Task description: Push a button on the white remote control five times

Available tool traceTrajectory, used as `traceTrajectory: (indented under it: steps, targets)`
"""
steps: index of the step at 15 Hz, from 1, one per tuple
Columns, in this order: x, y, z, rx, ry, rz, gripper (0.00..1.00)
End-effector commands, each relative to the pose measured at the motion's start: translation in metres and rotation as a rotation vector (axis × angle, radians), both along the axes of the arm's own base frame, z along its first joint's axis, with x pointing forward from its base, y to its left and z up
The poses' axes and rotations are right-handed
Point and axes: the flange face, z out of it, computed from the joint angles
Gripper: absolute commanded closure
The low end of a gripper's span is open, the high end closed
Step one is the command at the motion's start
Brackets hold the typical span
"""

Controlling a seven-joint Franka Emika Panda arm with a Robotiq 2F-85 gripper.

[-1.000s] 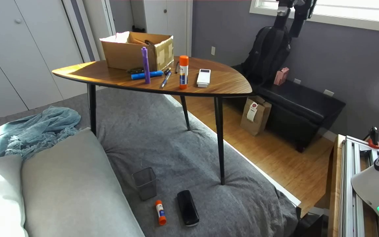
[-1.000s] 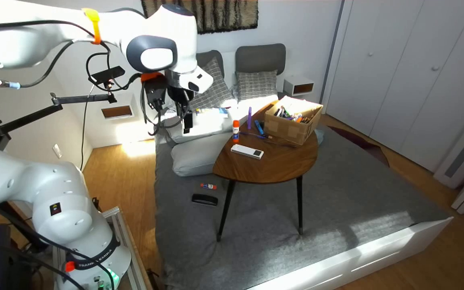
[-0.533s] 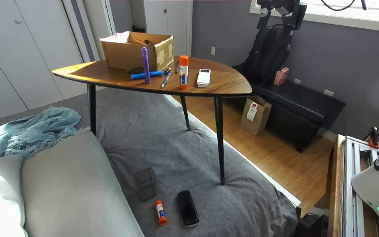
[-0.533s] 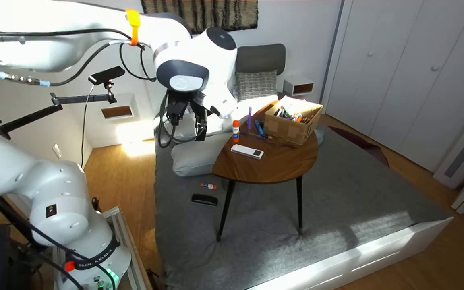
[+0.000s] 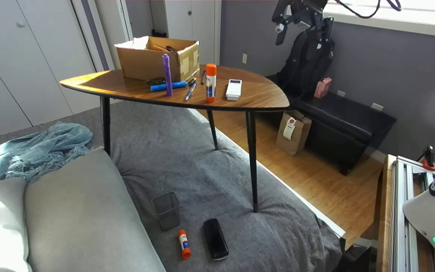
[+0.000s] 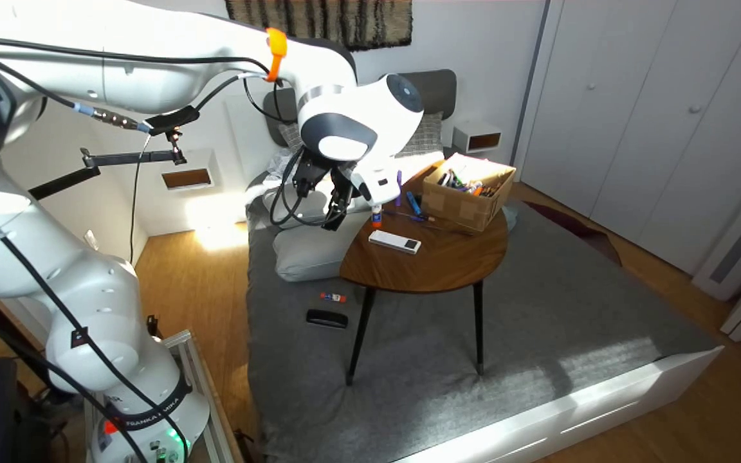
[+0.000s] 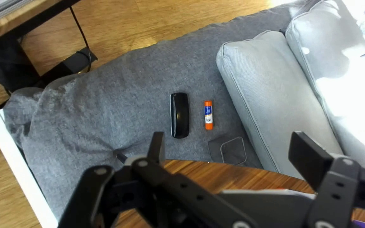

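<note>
We logged the gripper [image 7: 228, 148] with jaws wide apart, gripping nothing. The white remote control [image 6: 395, 242] lay on the table [image 6: 435, 273], near the upright glue stick [image 5: 210, 83]. We judged a descent so spread could topple the glue stick; pressing off-centre could skid the remote control.

The remote control [image 6: 393, 242] is white with a dark patch, the end effector [image 7: 228, 148] black, the worktop [image 6: 435, 273] wood-grained brown, the bedcover [image 6: 422, 341] grey, the wall hanging [image 6: 320, 24] striped brown.
</note>
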Motion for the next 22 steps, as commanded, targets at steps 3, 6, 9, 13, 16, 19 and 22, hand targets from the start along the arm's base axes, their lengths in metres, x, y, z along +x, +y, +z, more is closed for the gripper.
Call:
traceTrajectory:
  steps: [3,6,9,13,16,19,22]
  targets:
    - [0.001,0.000,0.002,0.001,0.002,-0.001,0.00]
    - [0.001,0.000,0.003,0.001,0.001,-0.002,0.00]
    - [0.023,-0.011,-0.008,-0.006,0.085,-0.123,0.00]
    - [0.054,-0.026,-0.014,-0.039,0.169,-0.249,0.41]
    - [0.080,-0.027,-0.017,-0.056,0.206,-0.301,0.62]
    - [0.105,-0.020,-0.025,-0.075,0.231,-0.348,0.83]
    - [0.127,-0.011,-0.036,-0.094,0.253,-0.387,0.99]
